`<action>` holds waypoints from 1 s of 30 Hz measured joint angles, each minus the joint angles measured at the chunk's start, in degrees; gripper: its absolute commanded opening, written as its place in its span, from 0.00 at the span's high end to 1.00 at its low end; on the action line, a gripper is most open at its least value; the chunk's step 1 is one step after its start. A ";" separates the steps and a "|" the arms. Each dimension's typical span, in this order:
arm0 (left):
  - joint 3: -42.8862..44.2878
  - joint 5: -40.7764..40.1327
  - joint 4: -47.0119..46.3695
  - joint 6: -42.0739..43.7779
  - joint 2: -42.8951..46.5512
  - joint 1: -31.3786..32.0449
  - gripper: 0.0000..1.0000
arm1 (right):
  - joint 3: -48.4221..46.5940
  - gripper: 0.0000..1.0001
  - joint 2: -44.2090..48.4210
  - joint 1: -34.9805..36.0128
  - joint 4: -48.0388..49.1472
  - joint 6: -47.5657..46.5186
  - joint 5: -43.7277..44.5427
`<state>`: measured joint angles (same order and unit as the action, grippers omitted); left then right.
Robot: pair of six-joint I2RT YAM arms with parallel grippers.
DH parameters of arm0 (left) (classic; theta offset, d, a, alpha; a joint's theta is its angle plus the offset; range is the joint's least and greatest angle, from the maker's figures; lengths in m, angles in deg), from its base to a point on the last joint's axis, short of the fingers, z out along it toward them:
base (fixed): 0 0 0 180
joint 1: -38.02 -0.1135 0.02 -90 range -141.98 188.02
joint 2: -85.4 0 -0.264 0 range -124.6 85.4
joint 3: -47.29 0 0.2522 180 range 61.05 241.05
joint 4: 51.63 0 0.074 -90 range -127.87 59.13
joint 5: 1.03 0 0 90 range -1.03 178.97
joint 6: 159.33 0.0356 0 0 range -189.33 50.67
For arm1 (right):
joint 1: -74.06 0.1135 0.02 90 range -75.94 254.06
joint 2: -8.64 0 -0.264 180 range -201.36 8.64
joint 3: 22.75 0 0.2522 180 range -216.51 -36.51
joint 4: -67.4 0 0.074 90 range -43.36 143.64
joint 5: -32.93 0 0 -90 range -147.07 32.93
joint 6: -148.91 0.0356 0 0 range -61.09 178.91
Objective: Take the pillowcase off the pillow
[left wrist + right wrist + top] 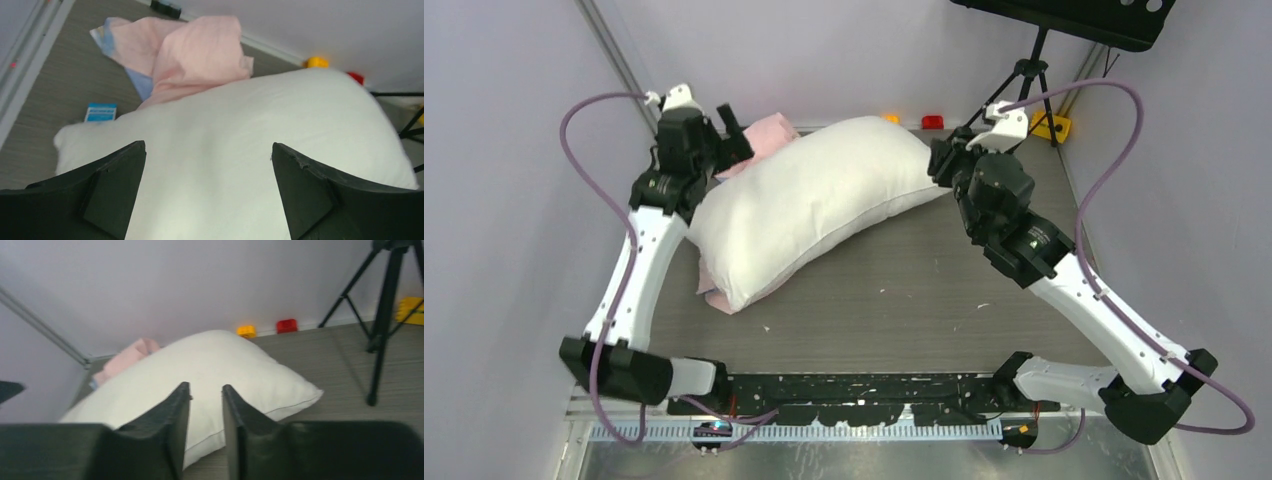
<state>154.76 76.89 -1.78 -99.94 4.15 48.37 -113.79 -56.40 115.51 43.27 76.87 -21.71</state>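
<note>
The white pillow (814, 200) lies bare and slanted across the middle of the table. The pink pillowcase (769, 135) is bunched behind its far left end, and a bit of pink shows under the near left corner. My left gripper (734, 135) is open and empty, hovering over the pillow's left end. In the left wrist view its jaws (208, 150) stand wide over the pillow (250, 135), with the pillowcase (195, 50) and the blue tag (101, 112) beyond. My right gripper (939, 160) is at the pillow's right end. In the right wrist view it (206, 387) is slightly open and empty above the pillow (215, 360).
A red block (932, 122), an orange block (891, 118) and a yellow block (1052, 125) sit along the back wall. A black tripod (1024, 70) stands at the back right. Walls close in the table on the left, back and right.
</note>
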 measured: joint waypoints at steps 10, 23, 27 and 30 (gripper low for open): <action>-33.48 -3.37 -17.44 10.34 19.39 -0.07 0.00 | 9.25 0.19 -2.14 -16.28 -6.93 0.79 -1.68; -60.04 -7.80 -44.70 17.57 19.56 -0.07 0.00 | 38.58 0.14 1.90 -23.93 5.73 -2.21 -3.04; -63.98 -9.11 -54.82 20.24 17.49 0.00 0.00 | 40.39 0.13 0.13 -27.06 14.08 -4.22 -3.43; -65.59 -9.27 -61.13 21.38 14.60 -0.02 0.00 | 43.71 0.12 -2.19 -28.28 23.50 -5.97 -3.54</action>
<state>89.17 67.63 -62.91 -78.56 18.75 48.35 -70.07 -58.58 87.23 66.77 70.90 -25.25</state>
